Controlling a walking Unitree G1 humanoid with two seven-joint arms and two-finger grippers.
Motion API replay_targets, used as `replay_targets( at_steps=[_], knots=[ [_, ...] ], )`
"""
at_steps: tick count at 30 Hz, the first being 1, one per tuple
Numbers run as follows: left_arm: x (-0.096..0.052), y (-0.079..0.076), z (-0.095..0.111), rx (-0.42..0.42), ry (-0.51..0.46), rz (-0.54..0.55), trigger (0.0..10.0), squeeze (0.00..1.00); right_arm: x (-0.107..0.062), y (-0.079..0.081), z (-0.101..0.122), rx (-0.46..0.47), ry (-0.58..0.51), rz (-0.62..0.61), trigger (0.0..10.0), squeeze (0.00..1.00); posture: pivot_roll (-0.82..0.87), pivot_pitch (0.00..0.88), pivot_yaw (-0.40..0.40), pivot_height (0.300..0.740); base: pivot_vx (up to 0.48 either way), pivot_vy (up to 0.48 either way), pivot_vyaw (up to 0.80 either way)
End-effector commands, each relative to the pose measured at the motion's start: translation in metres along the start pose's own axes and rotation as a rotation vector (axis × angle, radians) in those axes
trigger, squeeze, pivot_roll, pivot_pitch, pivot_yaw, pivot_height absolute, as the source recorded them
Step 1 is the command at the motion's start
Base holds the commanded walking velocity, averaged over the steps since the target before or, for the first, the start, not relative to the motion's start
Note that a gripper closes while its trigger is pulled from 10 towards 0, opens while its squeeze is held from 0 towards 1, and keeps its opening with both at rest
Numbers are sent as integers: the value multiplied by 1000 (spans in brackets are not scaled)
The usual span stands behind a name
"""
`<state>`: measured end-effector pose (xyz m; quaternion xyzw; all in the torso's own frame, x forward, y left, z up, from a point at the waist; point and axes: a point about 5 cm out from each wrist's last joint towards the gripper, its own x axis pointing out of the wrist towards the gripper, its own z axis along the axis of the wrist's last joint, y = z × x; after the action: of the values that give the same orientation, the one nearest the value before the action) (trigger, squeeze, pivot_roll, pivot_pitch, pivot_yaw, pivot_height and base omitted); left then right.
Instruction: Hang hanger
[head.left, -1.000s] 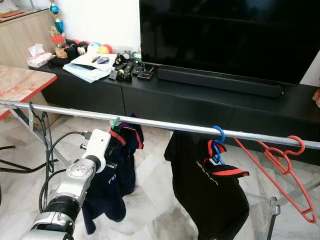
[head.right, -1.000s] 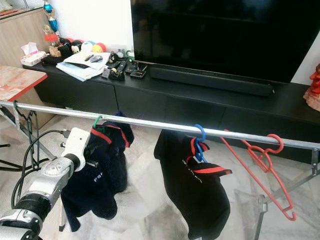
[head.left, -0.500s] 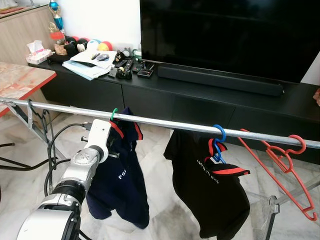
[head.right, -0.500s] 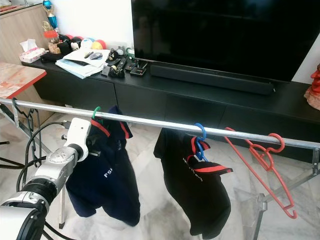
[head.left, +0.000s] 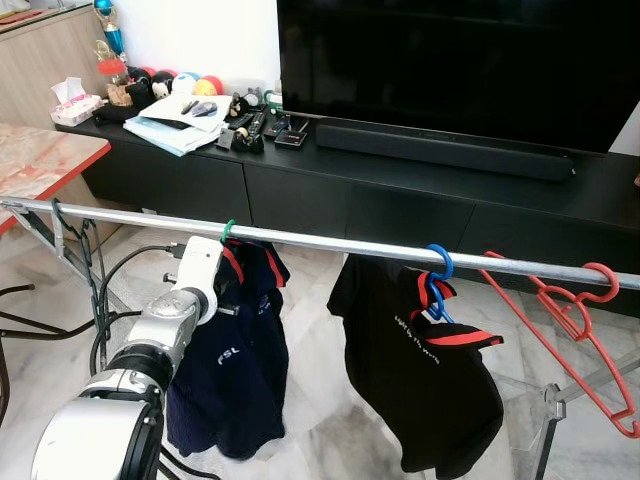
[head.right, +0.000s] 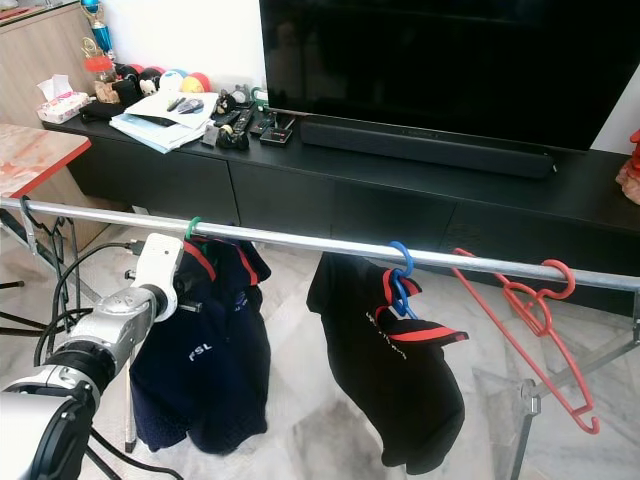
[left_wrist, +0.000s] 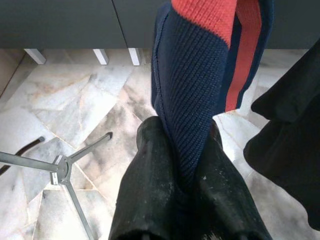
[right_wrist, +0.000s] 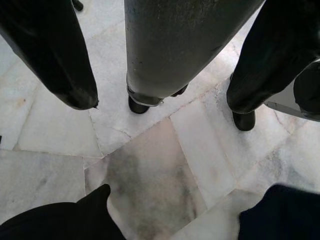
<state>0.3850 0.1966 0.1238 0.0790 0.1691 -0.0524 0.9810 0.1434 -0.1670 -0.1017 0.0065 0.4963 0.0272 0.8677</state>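
Three hangers ride the long silver metal rail (head.left: 330, 243) that crosses the middle of the head views. At left of centre, a green plastic hanger hook (head.left: 228, 232) sits over the rail, carrying a navy shirt with red collar trim (head.left: 232, 370) that hangs straight down. The left gripper (left_wrist: 186, 172) is raised just below the rail, immediately left of that hook; in the left wrist view its two black fingers (left_wrist: 150, 190) are pressed together on the shirt's navy-and-red ribbed collar edge. Further right, a blue plastic hanger (head.left: 436, 280) holds a black shirt with red trim (head.left: 425, 380), and near the right edge an empty red wire-thin plastic hanger (head.left: 580, 335) dangles tilted from the rail. The right gripper (right_wrist: 165, 220) points at the pale marble floor (right_wrist: 150, 165) with its black fingers (right_wrist: 55, 220) spread apart, holding nothing. Behind stands a black TV console (head.left: 400, 190).
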Motion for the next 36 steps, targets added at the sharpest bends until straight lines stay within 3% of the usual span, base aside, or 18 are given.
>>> replay_targets(
  at_steps=[1,11,22,23,24,25,26,36],
  knots=[
    [0,-1,-8,-9,49,0,10000,0,-1,1,-6,16,17,-2,10000,0,-76,111,35,740,0,0,0],
    [-4,-9,-39,-28,163,-45,10000,0,-1,2,-6,10,19,4,10000,0,-62,109,35,740,0,0,0],
    [-7,-13,-43,-81,93,-62,10000,0,-1,3,-5,11,19,5,10000,0,-59,107,37,740,0,0,0],
    [-7,-13,-41,-87,76,-58,10000,388,-1,3,-5,10,18,5,10000,0,-57,107,37,740,0,0,0],
    [-7,-12,-40,-90,68,-55,10000,388,-1,3,-5,10,18,5,10000,0,-56,107,37,740,0,0,0],
    [-7,-12,-39,-93,57,-47,10000,773,-1,3,-5,10,18,4,10000,0,-56,106,37,740,0,0,0],
    [-7,-11,-36,-100,37,-39,10000,1000,0,3,-5,10,18,4,10000,0,-57,105,37,740,0,0,0],
    [-8,-7,-21,-116,-54,-22,10000,1000,0,3,-4,7,16,5,10000,0,-56,98,36,740,0,0,0]
  ],
)
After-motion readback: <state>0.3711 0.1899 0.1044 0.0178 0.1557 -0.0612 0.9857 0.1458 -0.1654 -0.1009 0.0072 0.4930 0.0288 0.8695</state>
